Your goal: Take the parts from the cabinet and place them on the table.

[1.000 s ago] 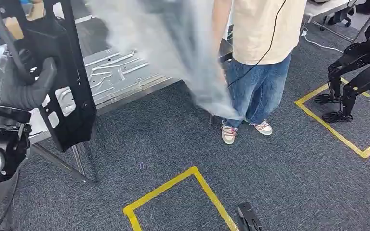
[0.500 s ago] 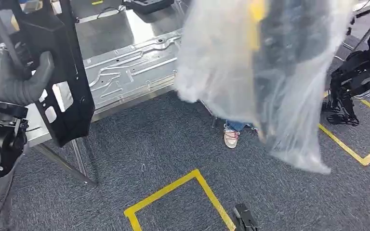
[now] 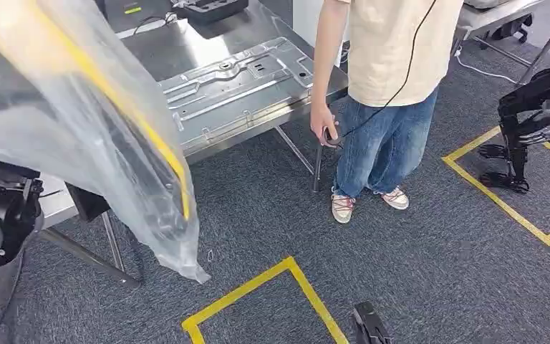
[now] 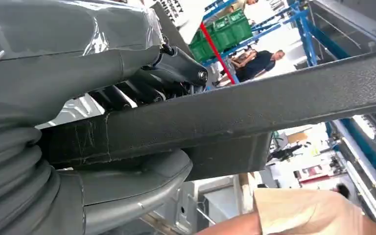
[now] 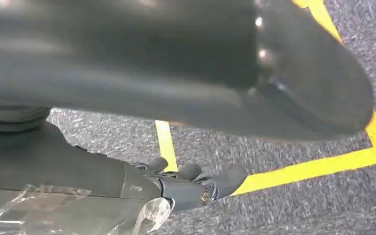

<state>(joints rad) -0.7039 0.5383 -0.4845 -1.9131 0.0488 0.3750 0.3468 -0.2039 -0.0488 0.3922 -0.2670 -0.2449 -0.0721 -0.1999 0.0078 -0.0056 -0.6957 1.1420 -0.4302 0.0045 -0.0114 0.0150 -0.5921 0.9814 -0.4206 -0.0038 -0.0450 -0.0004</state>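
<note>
- Parts first: I've got a black frame part (image 4: 254, 105) clamped in my left hand (image 4: 78, 161), the thick thumb under the bar and the dark fingers (image 4: 176, 61) hooked over it, so that hand is holding the part firmly.
- From the head camera, a plastic-wrapped part (image 3: 79, 122) with a yellow stripe fills the near left of the picture, hanging in front of the bench's near-left corner; a bit of the black frame part (image 3: 86, 202) peeks out beneath the plastic.
- On my right wrist camera, the big dark blurred shape is my right hand's own thumb; the fingers (image 5: 225, 178) are curled in beneath it with clear plastic (image 5: 68, 210) bunched alongside. They're not gripping any part.
- Bench (image 3: 186, 39) is steel, with a pressed silver metal panel (image 3: 236, 89) lying flat along its near edge, reaching toward the near-right corner.
- Black tray-like item (image 3: 211, 7) sits at the far edge of the bench.
- A person (image 3: 387, 86) in a cream shirt and jeans stands just beside the near-right corner of the bench, one hand down by the bench leg holding a small device on a black cable.
- Grey carpet floor (image 3: 415, 272) with yellow tape squares (image 3: 286, 269); another dark robot (image 3: 537, 118) stands well apart at the right.
</note>
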